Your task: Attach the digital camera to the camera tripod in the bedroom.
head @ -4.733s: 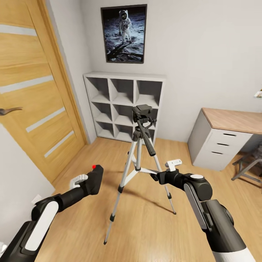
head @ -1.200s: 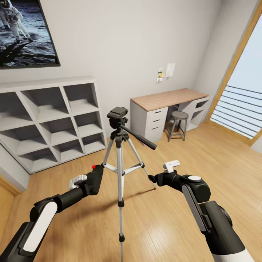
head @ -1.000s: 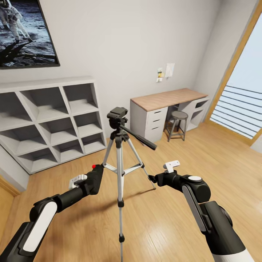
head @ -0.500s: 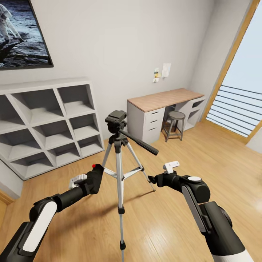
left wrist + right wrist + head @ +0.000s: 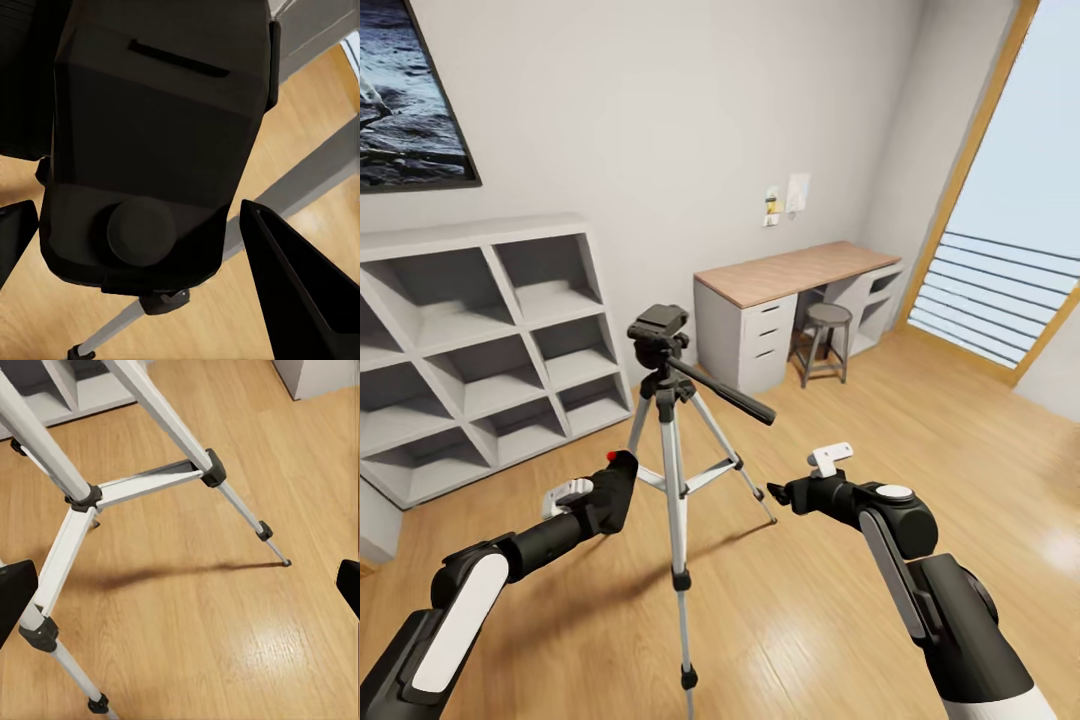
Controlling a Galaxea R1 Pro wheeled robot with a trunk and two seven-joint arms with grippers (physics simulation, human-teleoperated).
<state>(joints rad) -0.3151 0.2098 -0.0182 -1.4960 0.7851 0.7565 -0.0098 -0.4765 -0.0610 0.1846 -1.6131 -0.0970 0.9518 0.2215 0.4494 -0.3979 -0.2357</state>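
Left claw clamped on load, right claw spread

White cube shelves line the wall under a poster; a stool sits by a wooden-topped desk.

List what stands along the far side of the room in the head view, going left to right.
Framed picture → white cube shelves → camera tripod in front of the wall → desk → stool → big window.
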